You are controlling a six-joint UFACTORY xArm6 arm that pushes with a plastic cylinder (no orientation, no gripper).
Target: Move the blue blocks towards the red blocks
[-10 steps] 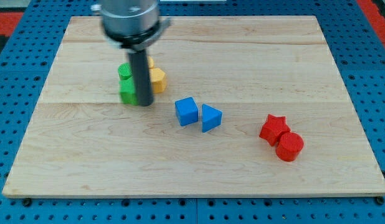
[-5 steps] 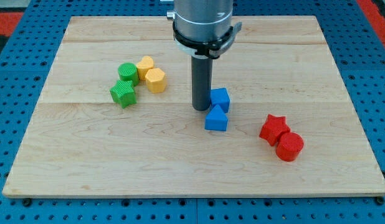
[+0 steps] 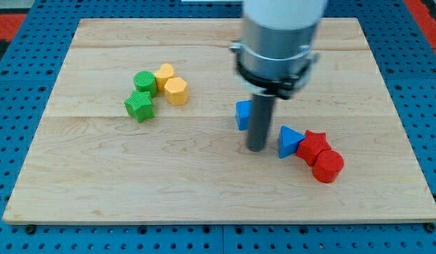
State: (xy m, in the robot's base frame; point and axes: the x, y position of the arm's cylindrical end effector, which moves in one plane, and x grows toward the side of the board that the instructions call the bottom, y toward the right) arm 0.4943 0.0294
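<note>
My tip (image 3: 257, 148) rests on the board near the middle right. A blue triangular block (image 3: 289, 141) lies just to the tip's right and touches the red star block (image 3: 313, 145). A red cylinder block (image 3: 328, 166) sits against the star at its lower right. A blue cube block (image 3: 243, 114) lies just above and left of the tip, partly hidden behind the rod.
A green cylinder block (image 3: 144, 82) and a green star block (image 3: 139, 106) sit at the upper left. Two yellow blocks (image 3: 170, 85) lie beside them on the right. The wooden board (image 3: 98, 176) is bordered by a blue pegboard.
My tip has moved right and down. The blue triangular block has slid right to touch the red star. The blue cube has moved right and slightly up. The other blocks have not moved.
</note>
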